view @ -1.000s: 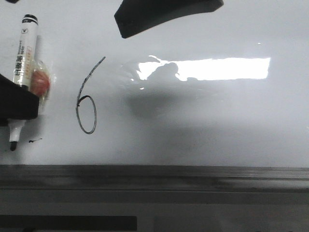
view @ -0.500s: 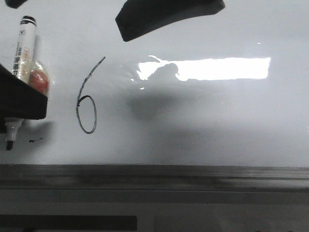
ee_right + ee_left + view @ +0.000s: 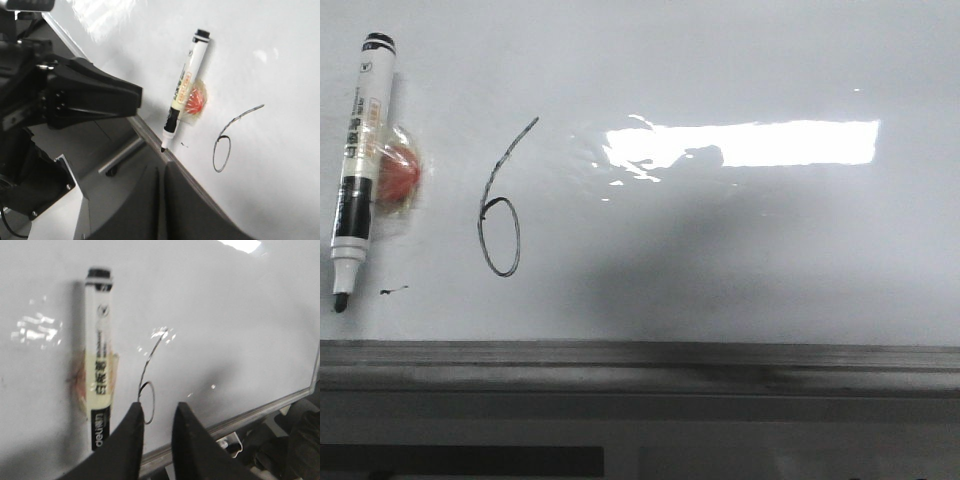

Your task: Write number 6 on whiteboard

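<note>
The number 6 (image 3: 500, 205) is drawn in thin black line on the whiteboard (image 3: 770, 250), left of its middle. It also shows in the left wrist view (image 3: 148, 365) and the right wrist view (image 3: 222, 150). A black-and-white marker (image 3: 360, 165) lies uncapped on the board left of the 6, tip toward the ledge, and nothing holds it. My left gripper (image 3: 159, 410) is open and empty, hanging over the loop of the 6. My right gripper (image 3: 161, 172) is shut and empty, over the board's lower edge. Neither gripper shows in the front view.
A red-orange lump under clear tape (image 3: 398, 172) sticks to the marker's side. A small black smudge (image 3: 388, 291) sits by the marker tip. A grey metal ledge (image 3: 720, 365) runs along the board's lower edge. The left arm's black body (image 3: 85, 100) is beside the board.
The left gripper was over the marker and has let go and pulled out of the front view. The dark arm at the top has also left. The marker now lies bare.
</note>
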`<action>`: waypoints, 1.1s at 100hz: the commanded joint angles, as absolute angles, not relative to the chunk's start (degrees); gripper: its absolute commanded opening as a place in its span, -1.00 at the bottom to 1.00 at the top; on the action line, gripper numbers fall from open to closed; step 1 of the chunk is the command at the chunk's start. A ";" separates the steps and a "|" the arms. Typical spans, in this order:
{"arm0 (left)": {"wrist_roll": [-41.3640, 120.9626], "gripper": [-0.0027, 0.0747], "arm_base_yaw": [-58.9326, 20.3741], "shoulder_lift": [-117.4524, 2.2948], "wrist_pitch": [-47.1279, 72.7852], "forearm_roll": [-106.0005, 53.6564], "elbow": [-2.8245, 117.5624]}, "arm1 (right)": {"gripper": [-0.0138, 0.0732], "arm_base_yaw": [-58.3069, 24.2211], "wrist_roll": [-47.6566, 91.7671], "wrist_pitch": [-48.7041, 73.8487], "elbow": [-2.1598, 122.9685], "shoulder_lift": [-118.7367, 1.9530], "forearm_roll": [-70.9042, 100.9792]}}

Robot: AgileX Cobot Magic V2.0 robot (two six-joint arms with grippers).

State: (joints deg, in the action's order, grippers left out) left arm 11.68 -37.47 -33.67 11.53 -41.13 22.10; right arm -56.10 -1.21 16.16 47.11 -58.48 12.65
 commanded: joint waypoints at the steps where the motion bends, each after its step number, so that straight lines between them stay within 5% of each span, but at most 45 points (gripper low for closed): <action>1: 13.85 -0.96 -37.28 -28.05 8.77 -37.96 23.67 | -0.81 -55.86 -0.86 6.83 44.41 -53.11 11.61; 54: 14.84 -0.96 -37.28 -5.00 9.00 -23.53 12.62 | -0.81 -55.96 -0.86 -13.87 8.80 -15.18 5.49; 110: 14.84 -0.96 -37.28 -5.00 9.00 -23.53 6.97 | -0.81 -55.96 -0.86 -13.95 4.94 -4.95 5.49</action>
State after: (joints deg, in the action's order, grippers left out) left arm 14.75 -37.47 -4.52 12.69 -23.31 5.68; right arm -56.10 -1.21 -9.29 3.52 -4.47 6.27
